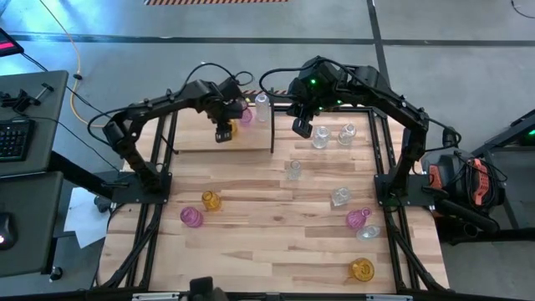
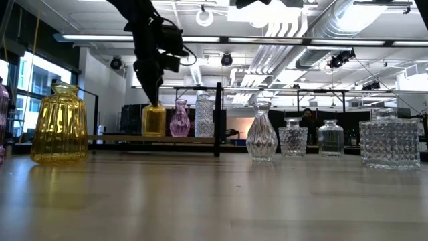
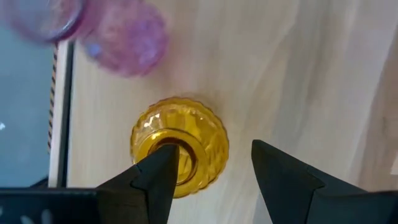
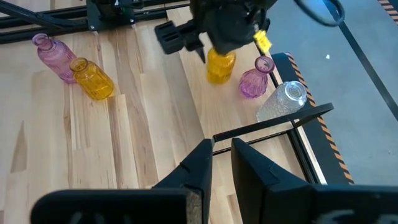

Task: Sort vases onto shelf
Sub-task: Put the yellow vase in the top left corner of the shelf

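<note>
On the shelf (image 1: 192, 138), a pale board in a black rod frame at the far left, stand an amber vase (image 3: 179, 146), a pink vase (image 1: 245, 115) and a clear vase (image 1: 262, 107), each on its base. My left gripper (image 1: 224, 131) hangs open just above the amber vase (image 2: 153, 120), fingers pointing down. One finger (image 3: 155, 171) shows over the vase's mouth and the other (image 3: 280, 171) stands beside it over bare board. My right gripper (image 4: 221, 152) hangs high over the table's far middle, shut, with nothing between its fingers.
Loose vases stand or lie on the tabletop: amber (image 1: 211, 201) and pink (image 1: 191, 217) near left, clear ones (image 1: 320, 138) (image 1: 347, 134) (image 1: 293, 170) right of the shelf's black divider (image 2: 218, 120), others clear, pink (image 1: 358, 219) and amber (image 1: 361, 269) near right. Bare wood lies in the middle.
</note>
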### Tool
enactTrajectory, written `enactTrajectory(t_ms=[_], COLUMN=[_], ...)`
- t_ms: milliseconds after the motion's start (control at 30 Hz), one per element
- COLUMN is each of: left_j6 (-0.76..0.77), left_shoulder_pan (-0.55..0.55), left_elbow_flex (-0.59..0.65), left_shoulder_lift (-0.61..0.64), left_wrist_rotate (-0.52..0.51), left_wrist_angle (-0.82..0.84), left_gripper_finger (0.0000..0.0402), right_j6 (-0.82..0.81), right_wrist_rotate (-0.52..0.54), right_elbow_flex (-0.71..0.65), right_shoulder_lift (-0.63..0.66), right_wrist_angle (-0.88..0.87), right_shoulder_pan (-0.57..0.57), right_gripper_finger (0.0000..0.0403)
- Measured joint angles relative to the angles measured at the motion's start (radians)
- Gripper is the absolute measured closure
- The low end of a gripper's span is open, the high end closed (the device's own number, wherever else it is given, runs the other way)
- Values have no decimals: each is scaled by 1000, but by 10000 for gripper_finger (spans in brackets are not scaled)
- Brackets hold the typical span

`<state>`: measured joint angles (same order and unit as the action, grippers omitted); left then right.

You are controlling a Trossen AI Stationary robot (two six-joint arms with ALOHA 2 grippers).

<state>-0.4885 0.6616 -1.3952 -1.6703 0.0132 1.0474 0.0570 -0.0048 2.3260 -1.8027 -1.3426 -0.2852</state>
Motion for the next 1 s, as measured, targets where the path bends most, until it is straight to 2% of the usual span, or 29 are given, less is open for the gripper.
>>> enactTrajectory(t_ms=[433, 1000], left_j6=[-3, -3], left_shoulder_pan=[105, 145], left_elbow_flex=[-1, -2], left_shoulder_lift=[1, 2], left_wrist_rotate=[0, 1], left_wrist_angle=[-90, -156], left_gripper_finger=[209, 209], right_j6=[0, -1], right_wrist_rotate=[-3, -3], right_elbow_flex=[0, 0], right_shoulder_lift=[0, 0], right_wrist_angle=[0, 0], right_shoulder_pan=[0, 0], right_gripper_finger=[361, 361])
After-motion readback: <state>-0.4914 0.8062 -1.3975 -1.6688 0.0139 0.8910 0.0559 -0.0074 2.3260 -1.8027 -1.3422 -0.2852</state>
